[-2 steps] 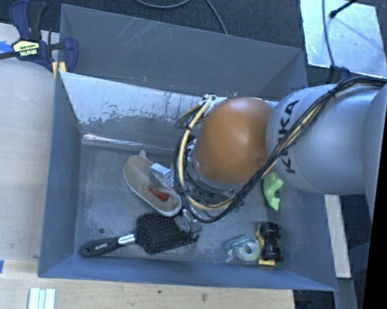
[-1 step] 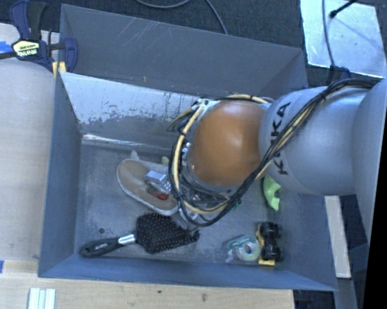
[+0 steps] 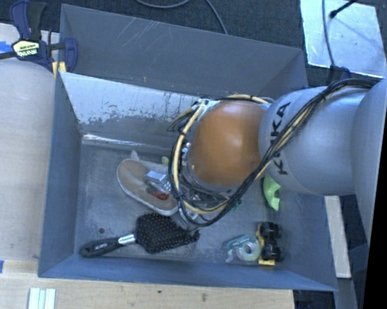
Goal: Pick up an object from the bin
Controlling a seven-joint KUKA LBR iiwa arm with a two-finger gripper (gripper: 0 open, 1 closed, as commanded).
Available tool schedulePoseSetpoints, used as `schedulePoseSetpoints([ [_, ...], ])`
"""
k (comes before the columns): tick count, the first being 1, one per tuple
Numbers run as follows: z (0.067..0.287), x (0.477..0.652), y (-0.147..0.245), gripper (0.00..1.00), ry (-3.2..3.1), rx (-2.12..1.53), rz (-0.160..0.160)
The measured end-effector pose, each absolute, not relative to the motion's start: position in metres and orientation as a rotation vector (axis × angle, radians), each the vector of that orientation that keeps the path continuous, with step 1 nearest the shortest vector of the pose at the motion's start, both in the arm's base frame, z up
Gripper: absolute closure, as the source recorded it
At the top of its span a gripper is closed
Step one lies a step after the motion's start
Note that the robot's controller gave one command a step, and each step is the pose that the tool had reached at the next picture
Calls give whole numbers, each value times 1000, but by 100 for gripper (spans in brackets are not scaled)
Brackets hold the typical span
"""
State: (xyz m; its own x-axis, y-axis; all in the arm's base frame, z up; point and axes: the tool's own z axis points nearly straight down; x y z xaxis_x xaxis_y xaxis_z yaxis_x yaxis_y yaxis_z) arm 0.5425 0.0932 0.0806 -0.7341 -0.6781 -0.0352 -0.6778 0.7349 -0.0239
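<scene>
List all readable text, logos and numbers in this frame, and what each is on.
"KUKA": black letters on the grey arm, partly crossed by cables.
Beige shoe: a small patch on it, too small to read.
Black hairbrush, green thing, yellow-and-black toy: no text to be made out.

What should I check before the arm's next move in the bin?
1. Gripper inside the bin walls: ok, it is mid-bin.
2. Target under it: cannot tell; the beige shoe and black hairbrush both lie close.
3. Something already held: cannot tell, the orange cover hides it.
4. Yellow-black toy apart from the gripper: ok, it lies toward the bin's right corner.
5. Hairbrush lying flat: ok.
</scene>
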Motion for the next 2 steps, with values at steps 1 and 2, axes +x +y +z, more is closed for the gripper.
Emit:
schedulePoseSetpoints([
  [1, 109, 534, 96, 100, 2891, -1090, -17],
  [2, 118, 529, 97, 100, 2896, -1084, -14],
])
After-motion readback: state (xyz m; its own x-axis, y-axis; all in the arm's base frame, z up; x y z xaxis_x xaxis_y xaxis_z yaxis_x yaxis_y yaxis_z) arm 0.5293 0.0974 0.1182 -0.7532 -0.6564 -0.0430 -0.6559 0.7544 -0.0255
